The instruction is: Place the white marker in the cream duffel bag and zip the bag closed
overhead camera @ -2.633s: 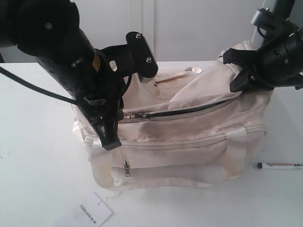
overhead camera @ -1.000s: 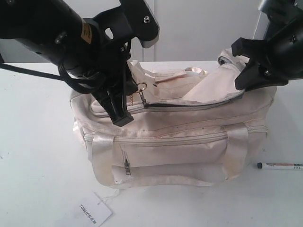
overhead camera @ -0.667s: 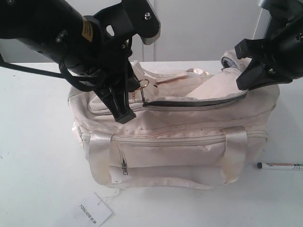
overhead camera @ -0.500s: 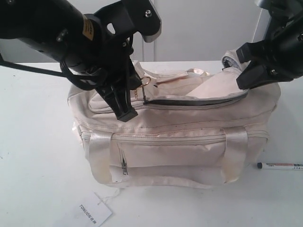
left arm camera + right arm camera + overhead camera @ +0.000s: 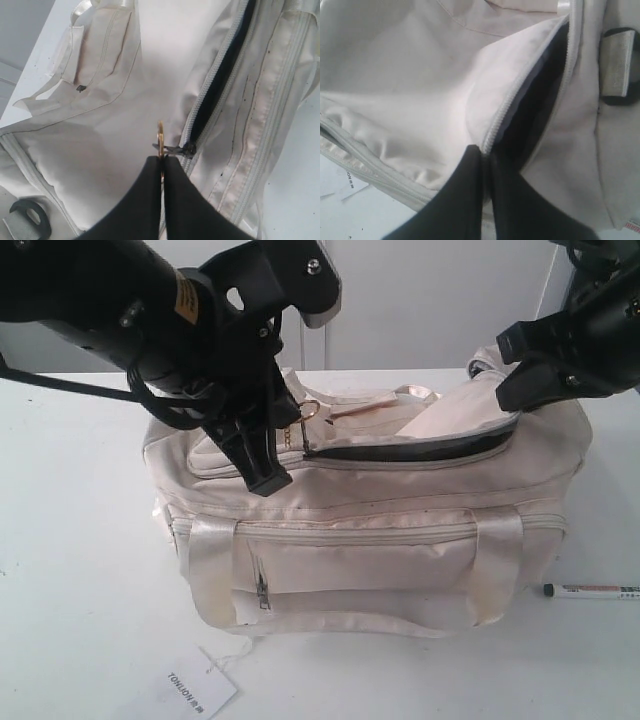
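Atop the cream duffel bag (image 5: 400, 540), pinching ring pull (image 5: 160, 137) with left hand (image 5: 161, 159), flap edge (image 5: 520, 95) with right hand (image 5: 484, 152). Could lose either under opposed tugging, stranding white marker (image 5: 592, 591) outside.

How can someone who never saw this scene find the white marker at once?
Start at the cream duffel bag on the white table. Right of its lower corner in the exterior view, apart from it, lies the white marker. It is a thin stick with a black cap, unlike the flat hang tag.
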`<state>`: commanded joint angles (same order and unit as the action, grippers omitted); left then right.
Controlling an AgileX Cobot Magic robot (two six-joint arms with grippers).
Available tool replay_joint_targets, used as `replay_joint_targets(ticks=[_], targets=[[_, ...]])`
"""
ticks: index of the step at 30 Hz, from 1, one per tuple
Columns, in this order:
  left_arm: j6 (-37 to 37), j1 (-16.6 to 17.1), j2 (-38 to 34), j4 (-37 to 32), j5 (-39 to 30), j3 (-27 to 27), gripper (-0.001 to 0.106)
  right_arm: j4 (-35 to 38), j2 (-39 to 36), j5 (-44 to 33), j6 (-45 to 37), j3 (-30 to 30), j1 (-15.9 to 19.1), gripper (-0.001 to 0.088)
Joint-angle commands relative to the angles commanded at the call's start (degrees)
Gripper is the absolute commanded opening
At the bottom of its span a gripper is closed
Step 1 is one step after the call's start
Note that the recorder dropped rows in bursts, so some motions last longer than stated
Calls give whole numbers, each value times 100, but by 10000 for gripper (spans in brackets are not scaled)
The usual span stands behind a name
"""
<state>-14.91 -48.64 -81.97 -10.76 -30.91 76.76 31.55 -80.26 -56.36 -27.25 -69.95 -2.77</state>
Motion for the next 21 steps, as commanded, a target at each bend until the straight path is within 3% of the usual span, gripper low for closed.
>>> replay_joint_targets(ticks=[16, 21], targets=[[-50, 0, 0, 0, 12, 0, 0, 168, 0, -20, -1020, 10, -20, 0], [-48, 0, 0, -109, 12, 0, 0, 203, 0, -22, -1597, 10, -273, 0]])
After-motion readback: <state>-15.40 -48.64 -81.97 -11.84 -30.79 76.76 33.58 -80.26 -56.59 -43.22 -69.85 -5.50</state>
